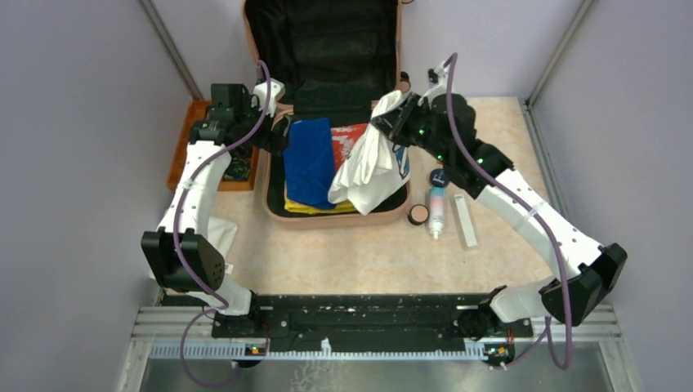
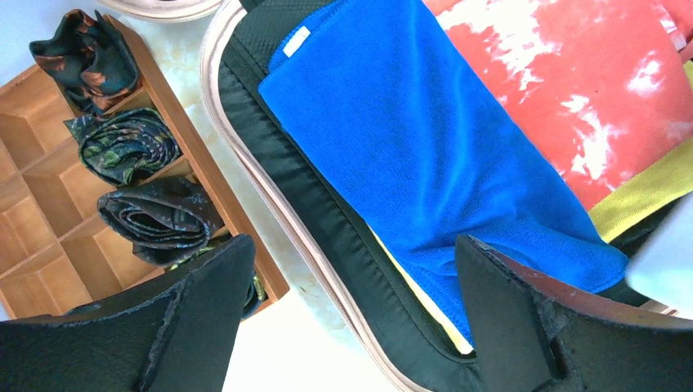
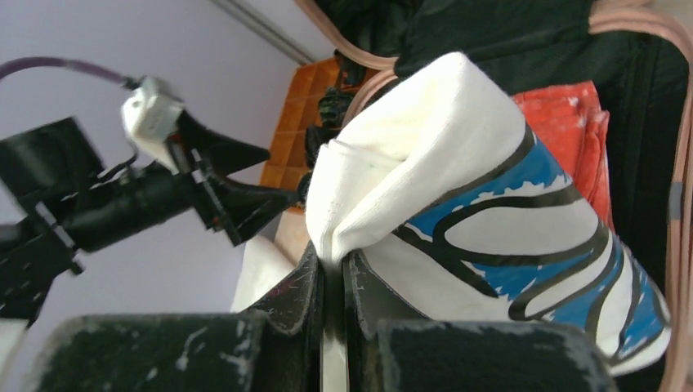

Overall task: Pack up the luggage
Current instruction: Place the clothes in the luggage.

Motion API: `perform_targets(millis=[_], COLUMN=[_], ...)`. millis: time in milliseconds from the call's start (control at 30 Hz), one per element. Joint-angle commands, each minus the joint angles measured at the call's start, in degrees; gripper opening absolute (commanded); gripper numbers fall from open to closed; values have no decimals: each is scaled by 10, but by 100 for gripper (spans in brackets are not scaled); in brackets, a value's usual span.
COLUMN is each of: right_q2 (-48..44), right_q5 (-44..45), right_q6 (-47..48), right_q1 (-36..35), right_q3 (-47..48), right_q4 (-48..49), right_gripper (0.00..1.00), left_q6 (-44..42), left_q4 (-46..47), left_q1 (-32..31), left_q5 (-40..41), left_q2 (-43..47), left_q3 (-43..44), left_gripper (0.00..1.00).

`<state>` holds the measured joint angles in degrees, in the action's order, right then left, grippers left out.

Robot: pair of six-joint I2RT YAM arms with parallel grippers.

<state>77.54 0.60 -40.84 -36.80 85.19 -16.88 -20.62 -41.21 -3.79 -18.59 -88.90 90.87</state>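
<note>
right fingers [image 3: 298,286] clamped on limp, light shirt [image 3: 458,163] at a fold, left fingers [image 2: 204,278] apart; stiff suitcase [image 1: 347,219] looks grippable at rim.

A pale marbled table [image 1: 368,261] fills the middle of the top view. The open luggage [image 1: 343,219] lies at upper centre, its lid standing up at the back. A tray [image 1: 181,167] sits at the upper left, just beside the luggage's left rim. A white cloth [image 1: 221,234] lies lower left. Right of the luggage, near its lower right corner, lies a small group: a round disc [image 1: 418,214], a pastel bottle [image 1: 437,211] on its side, a black item [image 1: 440,177] above it, and a white bar [image 1: 464,222] furthest right.
</note>
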Motion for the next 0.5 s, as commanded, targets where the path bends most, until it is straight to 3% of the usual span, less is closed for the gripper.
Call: perform_targets(millis=[0, 233, 467], right_q2=[14, 84, 33], right_q5=[173, 243, 380], right_q6=[-92, -131, -71], right_q1=[-44, -80, -169], right_q3=[-28, 14, -40], right_q4=[101, 96, 159], right_gripper=[0, 0, 0], left_q6=[11, 7, 1], left_q4=[11, 12, 19], left_q1=[-1, -1, -1], left_q5=[-6, -4, -6], left_q2=[28, 30, 34], left_q3=[3, 1, -14], left_gripper=[99, 99, 99])
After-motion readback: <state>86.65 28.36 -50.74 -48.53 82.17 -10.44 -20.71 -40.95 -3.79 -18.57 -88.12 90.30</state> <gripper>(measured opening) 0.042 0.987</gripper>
